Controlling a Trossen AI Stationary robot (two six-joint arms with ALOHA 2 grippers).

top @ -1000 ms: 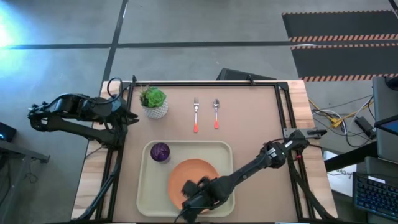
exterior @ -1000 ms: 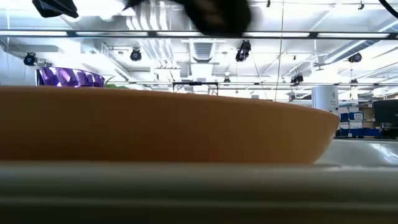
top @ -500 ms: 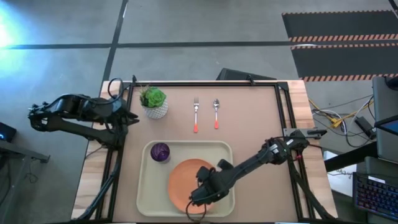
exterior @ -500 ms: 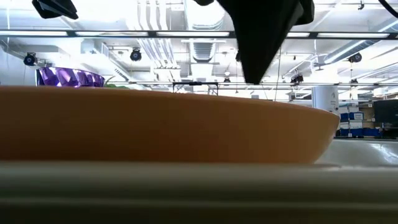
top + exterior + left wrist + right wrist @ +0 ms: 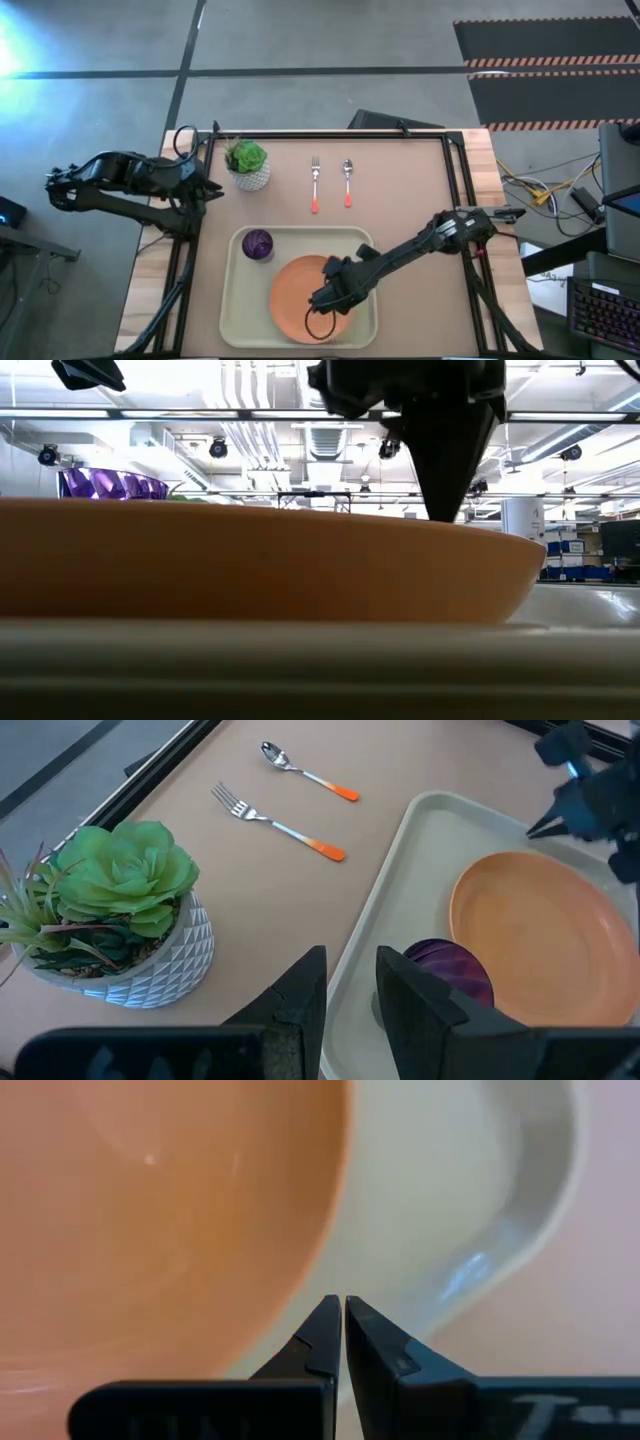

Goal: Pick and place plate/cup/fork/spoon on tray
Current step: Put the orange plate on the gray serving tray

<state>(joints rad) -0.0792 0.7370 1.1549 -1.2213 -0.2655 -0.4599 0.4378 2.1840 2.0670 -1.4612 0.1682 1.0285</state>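
Observation:
The cream tray lies at the table's near middle. The orange plate rests flat on its floor, and the purple cup stands in its far left corner. The fork and spoon lie side by side on the brown mat beyond the tray, handles toward it. My right gripper is shut with nothing between its fingers. It hangs over the plate's right part, tips by the plate's edge. My left gripper stands open at the table's far left, holding nothing.
A white pot with a green plant stands on the mat far left of the fork. Bare mat stretches right of the tray and spoon. The tray's raised rim curves round close to my right gripper. Black frame rails run along the table's edges.
My right gripper has drawn back from the plate's near part toward the table's far right, across the plate. The plate lies where it was on the tray.

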